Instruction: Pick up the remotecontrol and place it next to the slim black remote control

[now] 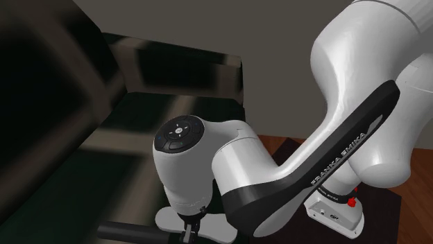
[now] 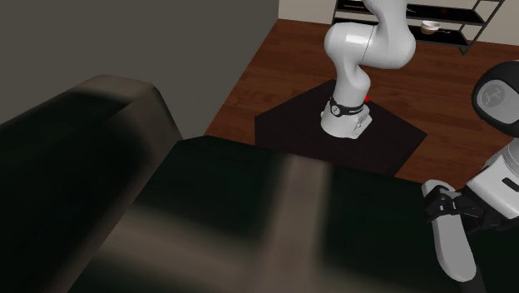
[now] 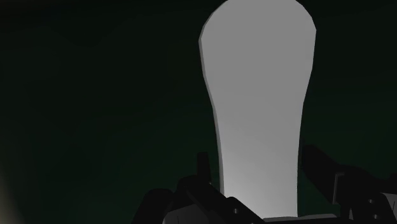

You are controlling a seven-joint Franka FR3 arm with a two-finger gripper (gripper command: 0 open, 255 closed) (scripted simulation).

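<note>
Grey-white remote (image 3: pixel 261 95), pinched at its narrow end by the black pincer (image 3: pixel 257 158), over the dark sofa seat (image 3: pixel 95 95). May pivot or slip out mid-carry, given the long wide end overhanging so small a grip.

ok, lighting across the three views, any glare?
Shoulder view: matte tan pattern bands, not glare, across the dark sofa. Second exterior view: same bands on its seat, floor evenly lit. Wrist view: very dim, grey remote brightest near the gripper.
</note>
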